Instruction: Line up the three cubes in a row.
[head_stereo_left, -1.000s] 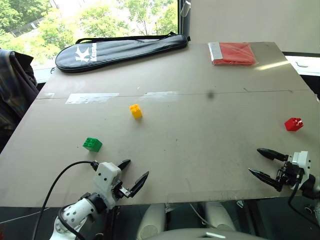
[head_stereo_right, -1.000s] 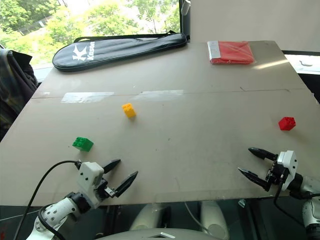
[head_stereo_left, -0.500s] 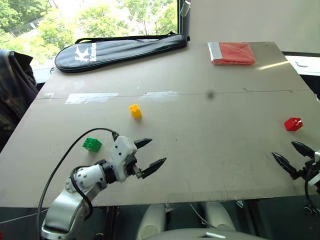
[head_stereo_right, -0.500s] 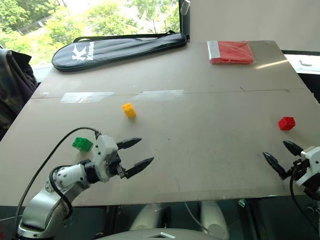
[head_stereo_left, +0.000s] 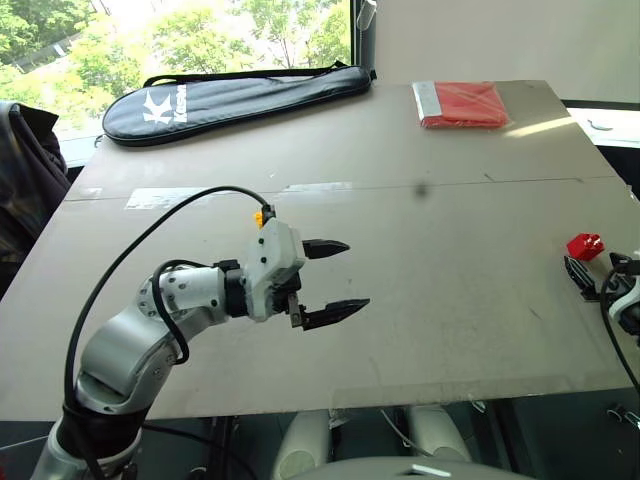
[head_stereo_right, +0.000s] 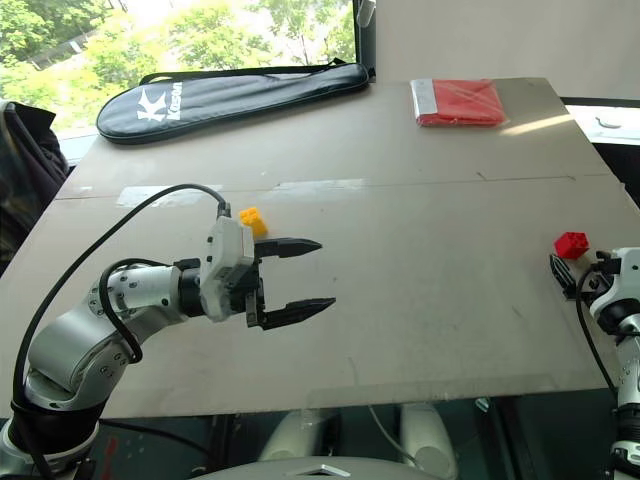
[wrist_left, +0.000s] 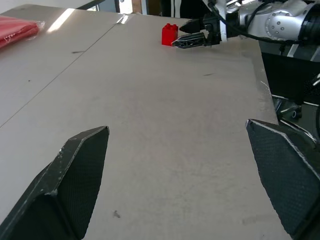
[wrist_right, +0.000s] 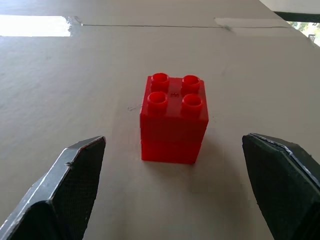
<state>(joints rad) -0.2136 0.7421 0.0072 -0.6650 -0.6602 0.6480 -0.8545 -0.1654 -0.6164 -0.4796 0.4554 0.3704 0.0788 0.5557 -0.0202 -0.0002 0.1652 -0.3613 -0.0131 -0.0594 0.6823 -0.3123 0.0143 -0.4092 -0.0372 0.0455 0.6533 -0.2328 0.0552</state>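
Note:
A red cube (wrist_right: 174, 120) with four studs stands upright near the table's right edge. My right gripper (head_stereo_left: 593, 270) is open just short of it, its fingers (wrist_right: 75, 185) pointing at the cube from either side without touching it. The yellow cube (head_stereo_right: 250, 218) lies left of the table's middle, partly hidden behind my left hand. My left gripper (head_stereo_left: 358, 273) hovers above the table, open and holding nothing, pointing right. In the left wrist view, the red cube (wrist_left: 170, 34) and the right gripper (wrist_left: 200, 37) show far across the board.
A long black racket bag (head_stereo_left: 235, 95) lies along the far left edge and a flat red packet (head_stereo_left: 462, 105) sits at the far right corner. Pale tape patches (head_stereo_left: 160, 197) cross the board (head_stereo_left: 450, 330). Dark cloth (head_stereo_left: 25, 170) hangs beside the left edge.
My left arm rose from the near edge and swung right over the table, covering the green cube and part of the yellow one. My right gripper moved right and forward, turning towards the red cube.

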